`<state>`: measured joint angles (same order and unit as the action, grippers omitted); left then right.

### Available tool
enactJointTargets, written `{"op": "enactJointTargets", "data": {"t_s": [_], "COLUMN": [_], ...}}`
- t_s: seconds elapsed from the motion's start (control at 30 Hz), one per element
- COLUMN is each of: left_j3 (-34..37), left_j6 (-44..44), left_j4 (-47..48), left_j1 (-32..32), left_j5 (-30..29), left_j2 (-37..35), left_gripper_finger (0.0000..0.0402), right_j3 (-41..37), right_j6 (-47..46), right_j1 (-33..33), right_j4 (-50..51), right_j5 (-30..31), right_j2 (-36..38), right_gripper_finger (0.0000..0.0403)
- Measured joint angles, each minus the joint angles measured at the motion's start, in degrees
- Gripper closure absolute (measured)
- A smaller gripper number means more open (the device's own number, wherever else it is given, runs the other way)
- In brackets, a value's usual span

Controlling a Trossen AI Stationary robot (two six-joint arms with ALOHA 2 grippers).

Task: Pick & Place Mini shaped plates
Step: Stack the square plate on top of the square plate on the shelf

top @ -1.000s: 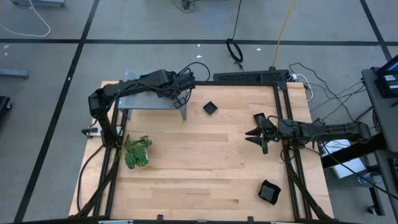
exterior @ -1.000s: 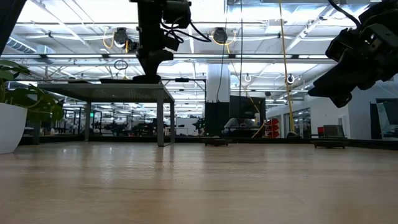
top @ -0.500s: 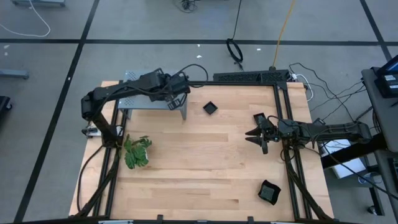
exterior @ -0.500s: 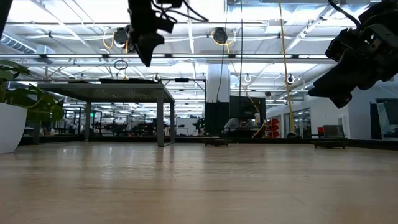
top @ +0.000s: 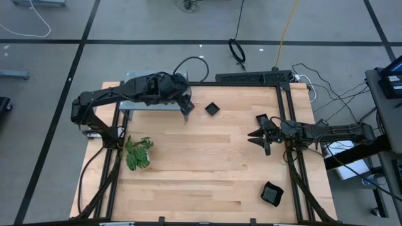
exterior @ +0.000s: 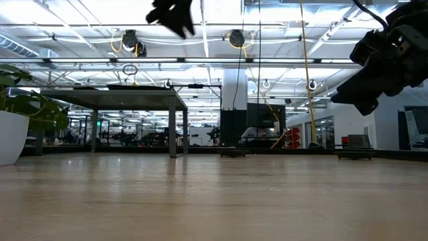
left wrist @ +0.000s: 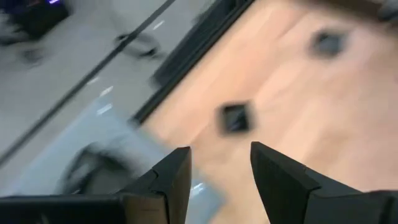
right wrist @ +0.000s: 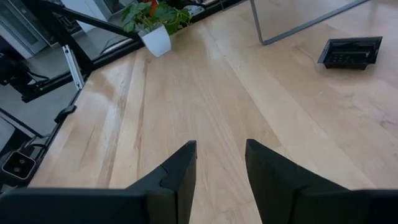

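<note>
the left gripper (top: 186,108) has been lifted off the grey shelf (top: 141,103) with fingers apart and empty, so another small black plate (top: 212,108) can be fetched next, while the right gripper (top: 260,139) waits open.

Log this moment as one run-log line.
left gripper: open, empty, raised beside shelf | right gripper: open, empty, waiting above table | plates: on table

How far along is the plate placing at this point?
Done: a dark plate seems to lie on the shelf. In hand: nothing; the left gripper is open above the shelf's end, the right gripper open and empty. Left: two plates on the table.
</note>
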<state>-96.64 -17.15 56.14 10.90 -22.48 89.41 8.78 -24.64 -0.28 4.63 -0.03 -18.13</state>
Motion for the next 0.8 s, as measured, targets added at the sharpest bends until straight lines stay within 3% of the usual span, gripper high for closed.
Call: {"op": "enactJointTargets", "data": {"t_s": [0.23, 0.6, 0.8], "left_j3": [0.00, 0.00, 0.00], "left_j6": [0.15, 0.01, -4.75], "left_j4": [-14.83, -23.96, -25.15], "left_j1": [-3.79, -9.60, -12.16], "left_j5": [7.81, 8.00, 8.00], "left_j2": [0.11, 0.26, 0.26], "left_gripper_finger": [0.0231, 0.0231, 0.0231], "right_j3": [0.00, 0.00, 0.00], "right_j6": [-0.09, -3.58, -3.63], "right_j1": [-0.01, 0.01, -0.02], "right_j4": [-0.64, -0.89, -8.77], "right_j5": [0.00, 0.24, 1.79], "right_j2": [0.02, 0.00, 0.00], "right_gripper_finger": [0.0277, 0.0277, 0.0277]}}
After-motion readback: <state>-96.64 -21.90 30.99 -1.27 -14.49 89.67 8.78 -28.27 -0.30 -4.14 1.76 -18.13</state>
